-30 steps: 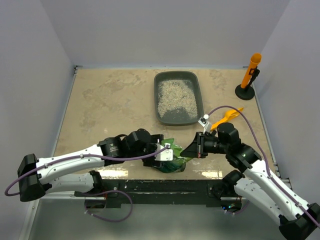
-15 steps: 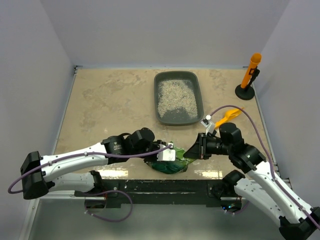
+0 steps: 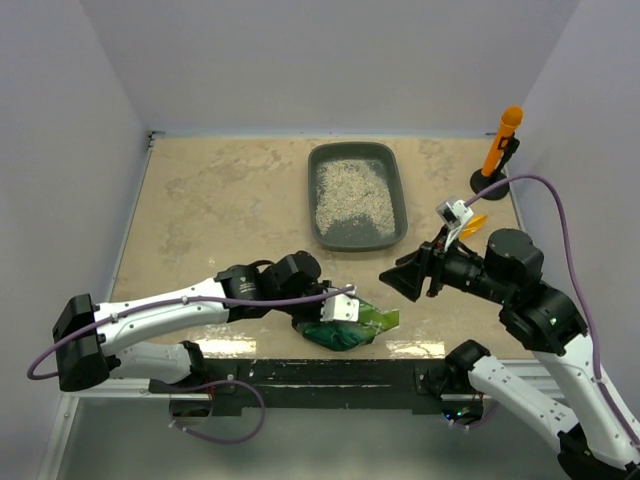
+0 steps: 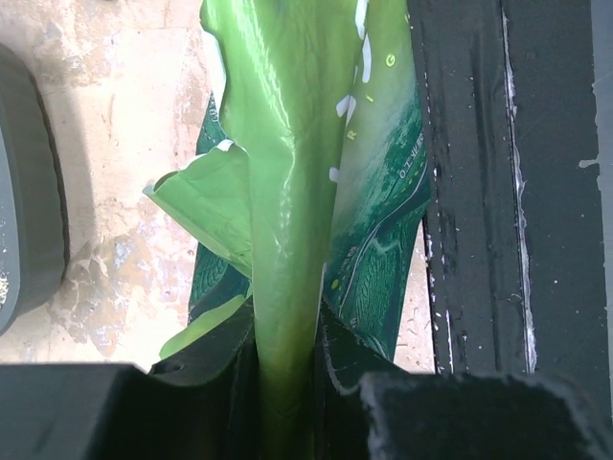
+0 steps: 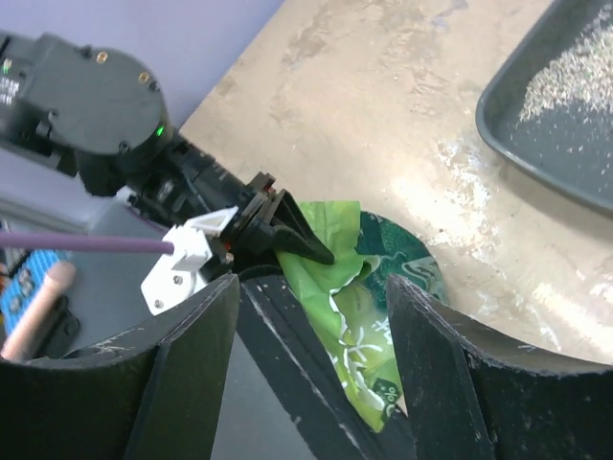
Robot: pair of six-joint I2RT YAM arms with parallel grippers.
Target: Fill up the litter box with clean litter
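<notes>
Litter box (image 3: 358,194) sits at the far middle of my table (image 3: 220,210), its long axis running away from my bases, one short end toward me. Clean litter (image 3: 352,190) covers much of its floor, thicker toward the far end; the near end shows bare grey. My right wrist view cuts the tray off at the corner. My left gripper (image 3: 336,309) pinches a fold of the green bag (image 3: 352,326), which lies crumpled at the near edge; its mouth I cannot make out. My right gripper (image 3: 402,276) hangs spread wide, holding nothing, above the bag's right side.
</notes>
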